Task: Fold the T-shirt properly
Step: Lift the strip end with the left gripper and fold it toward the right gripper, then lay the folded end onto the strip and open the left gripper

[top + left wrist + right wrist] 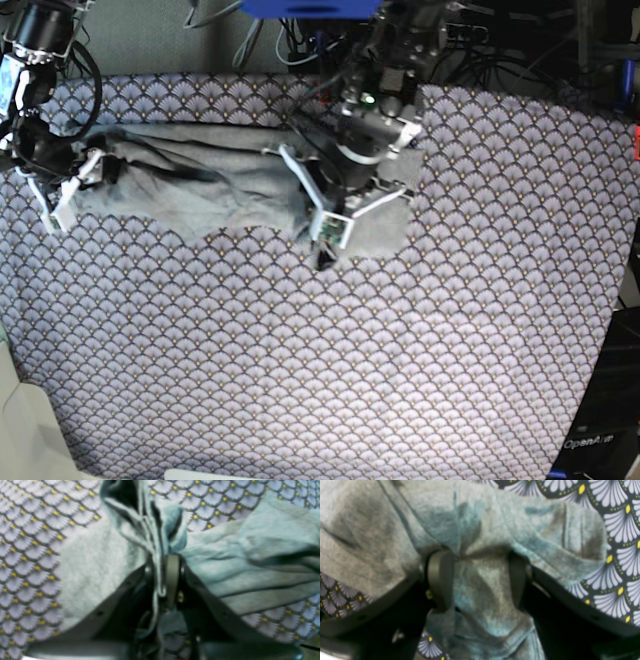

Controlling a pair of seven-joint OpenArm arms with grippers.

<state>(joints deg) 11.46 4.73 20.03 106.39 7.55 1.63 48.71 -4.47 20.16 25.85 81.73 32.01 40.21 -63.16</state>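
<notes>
T-shirt (200, 185): soft heather-grey knit, rumpled across the far-left scallop-patterned worktop (330, 370). Left gripper (163, 577): jaws pinched together on a bunched fold. Right gripper (480, 580): jaws apart, fabric between; only the wrist view shows this.

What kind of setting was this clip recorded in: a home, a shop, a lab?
Most likely a robotics lab or test bench. Bundles of cables run behind the table, two arms work over a table cloth covering the whole surface, and the only item is one T-shirt.
</notes>
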